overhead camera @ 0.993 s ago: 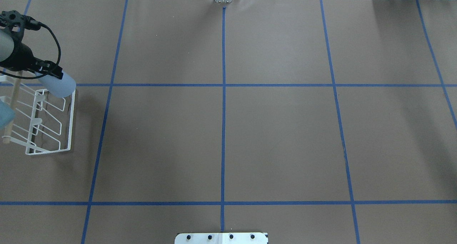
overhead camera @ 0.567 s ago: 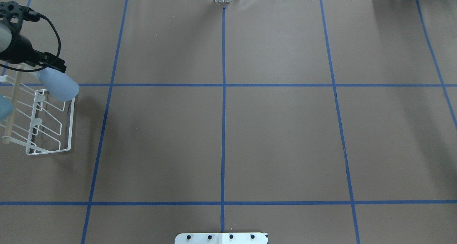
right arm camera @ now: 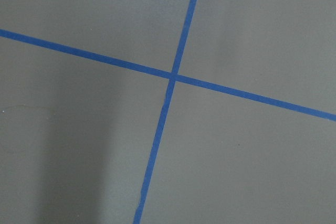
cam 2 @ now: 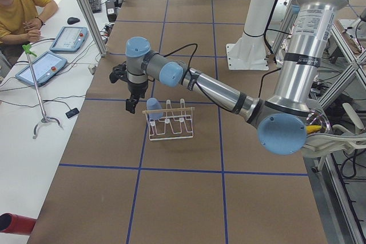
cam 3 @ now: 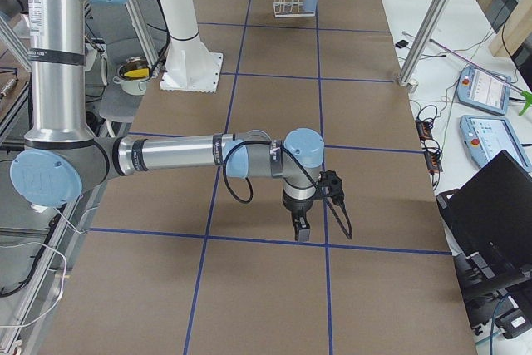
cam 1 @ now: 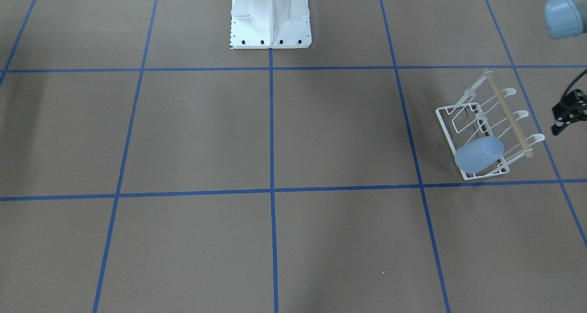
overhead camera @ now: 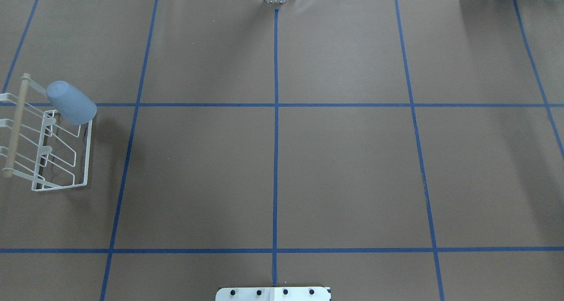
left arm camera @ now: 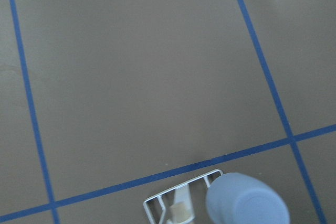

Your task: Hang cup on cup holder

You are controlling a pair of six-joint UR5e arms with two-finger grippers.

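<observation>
Light blue handleless plastic tumbler [overhead camera: 70, 102] sits tilted, base up, over the far end prong of the white wire rack [overhead camera: 89, 151], far left on my table. My left gripper [cam 1: 560, 124] hangs just beside it, apart. The jaws are open on it; I cannot tell the jaw gap on the right gripper [cam 3: 300, 229].

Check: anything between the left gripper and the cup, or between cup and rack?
Nothing visible. The cup already sits tilted over an end prong of the cup holder. The left gripper is off to the side, apart from both, with only bare table between.
</observation>
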